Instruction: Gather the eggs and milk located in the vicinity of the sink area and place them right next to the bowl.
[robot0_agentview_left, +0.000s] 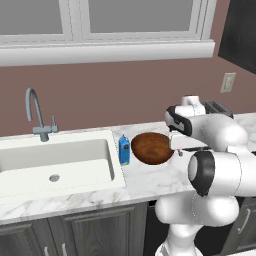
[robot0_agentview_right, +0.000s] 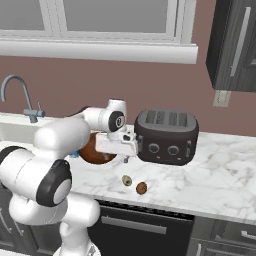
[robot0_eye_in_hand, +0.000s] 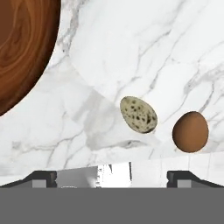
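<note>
Hovering my spread, empty gripper (robot0_eye_in_hand: 112, 175) over the speckled egg (robot0_eye_in_hand: 138, 114) and brown egg (robot0_eye_in_hand: 190, 131) lying near the bowl (robot0_eye_in_hand: 22, 52); they're looking fragile and rollable, so I'm planning gentle pinches across their middles.

bare marble around the two eggs (robot0_eye_in_hand: 138, 114), bowl (robot0_eye_in_hand: 24, 48) near one side, toaster (robot0_agentview_right: 166, 136) behind

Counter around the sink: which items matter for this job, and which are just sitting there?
Job items:
speckled egg
brown egg
milk carton
wooden bowl
sink

Just there:
toaster
faucet
</note>
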